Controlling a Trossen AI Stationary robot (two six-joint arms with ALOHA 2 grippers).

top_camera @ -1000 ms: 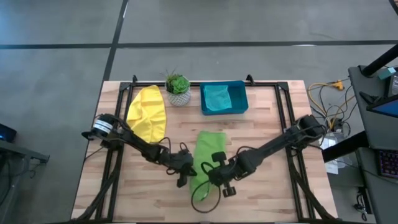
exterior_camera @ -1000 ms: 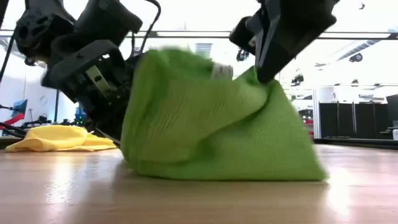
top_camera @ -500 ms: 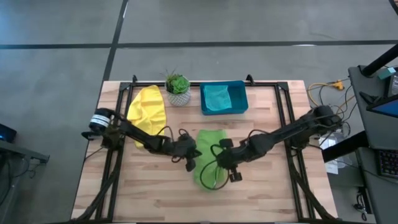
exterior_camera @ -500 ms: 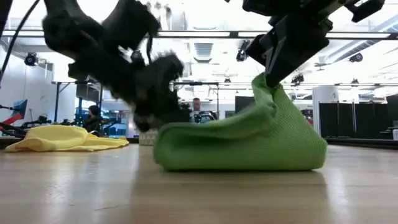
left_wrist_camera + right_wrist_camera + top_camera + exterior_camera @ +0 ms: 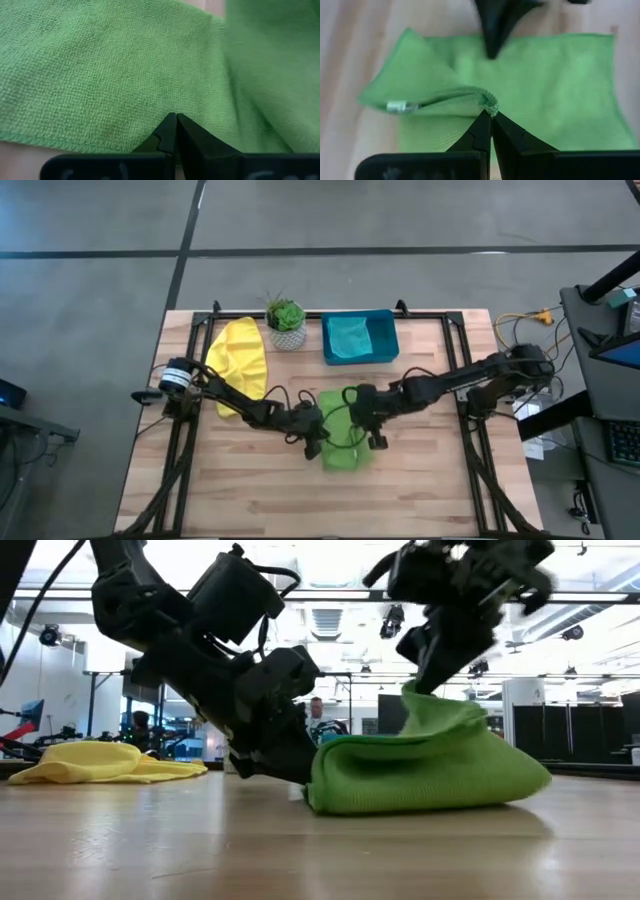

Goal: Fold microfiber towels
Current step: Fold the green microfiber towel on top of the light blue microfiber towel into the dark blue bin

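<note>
The light green towel (image 5: 345, 452) lies folded over on the wooden table's middle, and it also shows in the low view (image 5: 430, 775). My right gripper (image 5: 362, 420) is shut on a raised part of it above the pile (image 5: 425, 688). My left gripper (image 5: 316, 435) is shut, low at the towel's left side (image 5: 298, 778). The yellow towel (image 5: 238, 360) lies crumpled at the far left. A teal towel (image 5: 350, 335) lies in the tray. My left gripper's shut fingertips (image 5: 175, 122) rest against the towel's surface near its left hemmed edge (image 5: 75, 142), slanting down from the table's left. I see no cloth between them. My right gripper pinches a bunched hemmed edge of the towel (image 5: 489, 102) between its two fingertips, from above. That part stands lifted in a peak (image 5: 430, 705); the rest lies on the table.
A teal-blue plastic tray (image 5: 392, 340) stands at the far middle, with a small potted plant (image 5: 286, 320) to its left. Black frame bars run along the table's left and right sides. Bare wood (image 5: 230, 480) shows near the front edge.
My right gripper has carried the towel's near part up and toward the far edge, folding it over the far part, so the towel now lies shorter. My left gripper has gone toward the far and right edges and stayed low at the towel's left side.
</note>
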